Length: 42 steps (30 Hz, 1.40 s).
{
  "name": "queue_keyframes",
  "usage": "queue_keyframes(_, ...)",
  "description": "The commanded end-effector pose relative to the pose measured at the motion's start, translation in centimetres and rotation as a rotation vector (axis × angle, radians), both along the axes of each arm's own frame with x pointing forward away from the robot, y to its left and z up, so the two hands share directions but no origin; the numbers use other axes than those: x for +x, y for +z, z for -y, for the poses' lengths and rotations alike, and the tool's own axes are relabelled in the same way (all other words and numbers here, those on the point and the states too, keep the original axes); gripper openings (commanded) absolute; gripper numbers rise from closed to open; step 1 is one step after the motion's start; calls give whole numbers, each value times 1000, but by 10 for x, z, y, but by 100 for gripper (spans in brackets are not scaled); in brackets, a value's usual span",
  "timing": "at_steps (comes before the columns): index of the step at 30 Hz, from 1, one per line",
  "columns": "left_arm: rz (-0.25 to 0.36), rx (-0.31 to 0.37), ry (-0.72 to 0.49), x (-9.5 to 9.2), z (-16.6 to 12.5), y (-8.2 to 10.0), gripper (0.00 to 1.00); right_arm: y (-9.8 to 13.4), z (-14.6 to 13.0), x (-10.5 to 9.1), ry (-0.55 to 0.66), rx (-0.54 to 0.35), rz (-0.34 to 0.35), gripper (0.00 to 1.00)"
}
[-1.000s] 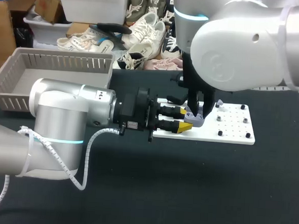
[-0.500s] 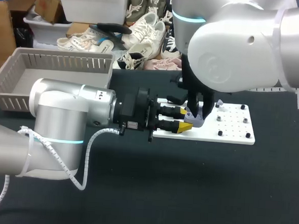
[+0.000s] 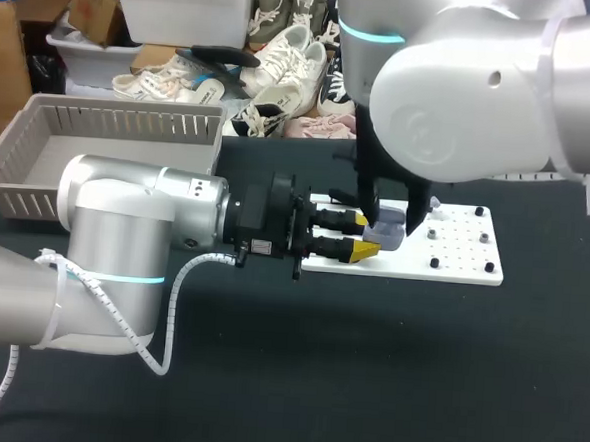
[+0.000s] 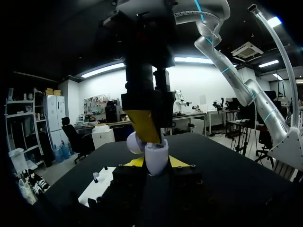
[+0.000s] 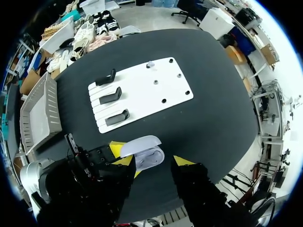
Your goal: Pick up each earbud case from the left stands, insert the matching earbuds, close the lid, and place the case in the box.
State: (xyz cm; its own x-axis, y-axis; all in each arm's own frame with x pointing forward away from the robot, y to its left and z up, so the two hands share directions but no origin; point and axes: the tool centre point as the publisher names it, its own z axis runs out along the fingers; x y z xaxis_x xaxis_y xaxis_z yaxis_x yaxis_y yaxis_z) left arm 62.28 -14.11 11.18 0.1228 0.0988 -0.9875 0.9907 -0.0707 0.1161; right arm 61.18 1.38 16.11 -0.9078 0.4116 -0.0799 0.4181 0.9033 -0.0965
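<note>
A pale lavender earbud case (image 3: 388, 229) with its lid up is held just above the white board's (image 3: 463, 253) left part. My left gripper (image 3: 363, 235) comes in level from the left and is shut on the case's body (image 4: 156, 157). My right gripper (image 3: 391, 227) hangs straight down over it, its fingers spread to either side and clear of the case. From the right wrist the case (image 5: 144, 152) sits between my open yellow tips (image 5: 153, 161), with the left gripper holding it.
Three black stands (image 5: 113, 96) stand bare on the board's left half; small pegs dot its right half (image 5: 163, 82). A grey slatted basket (image 3: 39, 155) sits at the table's far left. Dark table surface lies open in front.
My right gripper's fingers have spread apart and let go of the case; a second ago they were pinched on it. The left arm and the case have stayed put.
</note>
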Motion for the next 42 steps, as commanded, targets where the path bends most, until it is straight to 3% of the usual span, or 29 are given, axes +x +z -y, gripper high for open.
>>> queue_keyframes(1,1,-3,1,0,0,-1,0,8,2,-7,0,11,25,47)
queue_keyframes(12,1,-3,1,0,0,-1,0,42,16,-14,40,144,205,48)
queue_keyframes(13,1,-3,1,0,0,-1,0,44,20,-12,46,148,237,49)
queue_keyframes(15,1,-3,1,0,0,-1,0,48,25,-10,57,168,267,60)
queue_keyframes(22,1,-3,1,0,0,-1,0,48,44,11,73,261,349,62)
queue_keyframes(34,1,-3,1,0,0,-1,0,28,73,68,90,308,354,62)
queue_keyframes(42,1,-3,1,0,0,-1,0,1,81,101,133,314,311,60)
